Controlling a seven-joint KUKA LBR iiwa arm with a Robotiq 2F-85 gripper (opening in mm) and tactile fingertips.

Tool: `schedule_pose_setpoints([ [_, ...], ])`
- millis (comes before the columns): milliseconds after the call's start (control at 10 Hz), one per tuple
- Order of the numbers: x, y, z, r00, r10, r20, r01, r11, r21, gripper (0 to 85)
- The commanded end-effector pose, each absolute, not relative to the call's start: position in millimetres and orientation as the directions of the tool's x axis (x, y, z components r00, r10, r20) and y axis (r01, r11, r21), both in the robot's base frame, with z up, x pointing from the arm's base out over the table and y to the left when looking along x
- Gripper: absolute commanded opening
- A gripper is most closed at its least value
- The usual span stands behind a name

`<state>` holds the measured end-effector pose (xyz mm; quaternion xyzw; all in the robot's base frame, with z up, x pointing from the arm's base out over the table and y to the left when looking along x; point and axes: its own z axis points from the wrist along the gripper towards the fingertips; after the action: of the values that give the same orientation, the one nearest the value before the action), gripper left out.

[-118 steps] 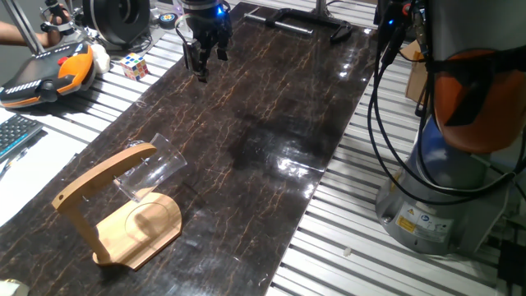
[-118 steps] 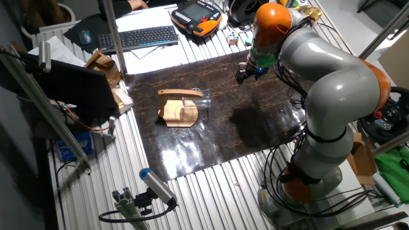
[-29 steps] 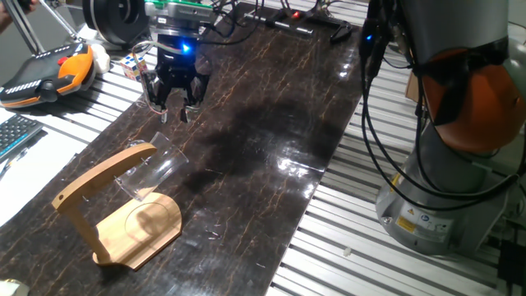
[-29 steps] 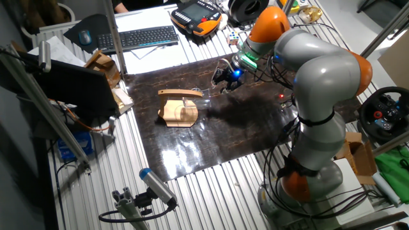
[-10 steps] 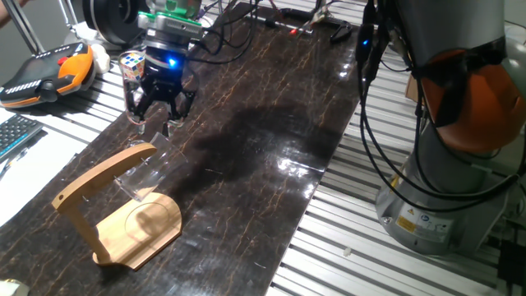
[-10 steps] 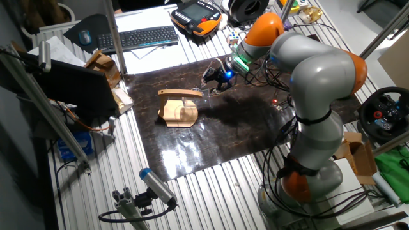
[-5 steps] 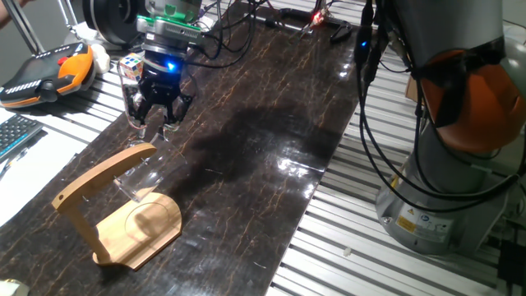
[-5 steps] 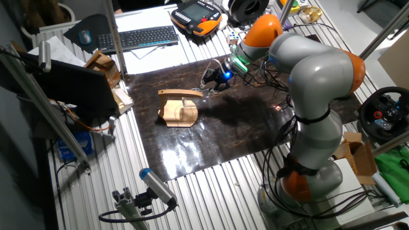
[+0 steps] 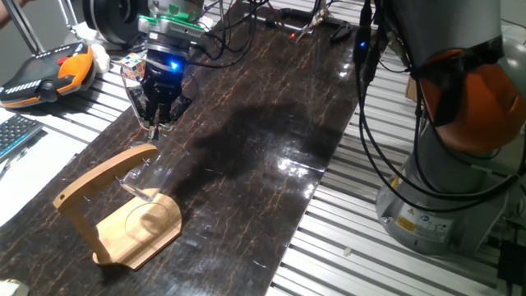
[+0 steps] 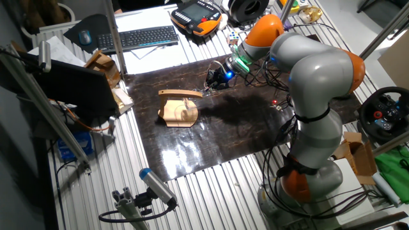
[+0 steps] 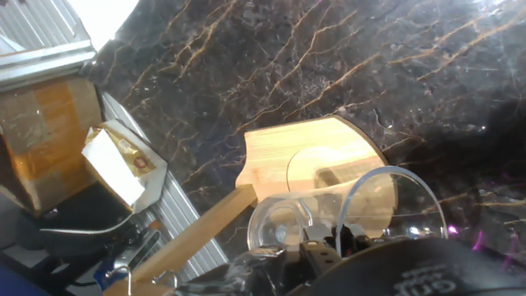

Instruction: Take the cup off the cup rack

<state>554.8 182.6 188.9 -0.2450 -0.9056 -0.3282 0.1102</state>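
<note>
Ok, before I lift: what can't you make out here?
Hand view: bottom edge cuts off the fingers, so their hold on the cup is unclear.
One fixed view: the clear glass vanishes against the dark table; whether it is off the cup rack is unreadable.
The other fixed view: everything there is too small.

No text, brand, number or sign can be read in any view. A white and yellow label [image 9: 421, 220] sits on the grey round base of the robot arm [image 9: 427, 205], well away from the gripper [image 9: 154, 115], its print too small to make out. The black keyboard [image 10: 138, 36] beyond the gripper shows keys, none legible.
</note>
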Motion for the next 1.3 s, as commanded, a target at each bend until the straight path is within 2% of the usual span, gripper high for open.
schedule_pose_setpoints([
  [0, 554.6, 182.9, 188.8, -0.853, 0.372, 0.366, 0.521, 0.66, 0.542, 9.7],
  [100, 554.5, 182.8, 188.9, -0.846, 0.375, 0.38, 0.532, 0.646, 0.547, 9.0],
  [200, 554.5, 182.7, 189.0, -0.843, 0.374, 0.386, 0.536, 0.632, 0.56, 3.0],
  [300, 554.4, 182.2, 189.3, -0.839, 0.377, 0.392, 0.543, 0.616, 0.57, 2.0],
  [1200, 555.0, 187.4, 211.2, -0.816, 0.403, 0.415, 0.579, 0.576, 0.578, 2.0],
])
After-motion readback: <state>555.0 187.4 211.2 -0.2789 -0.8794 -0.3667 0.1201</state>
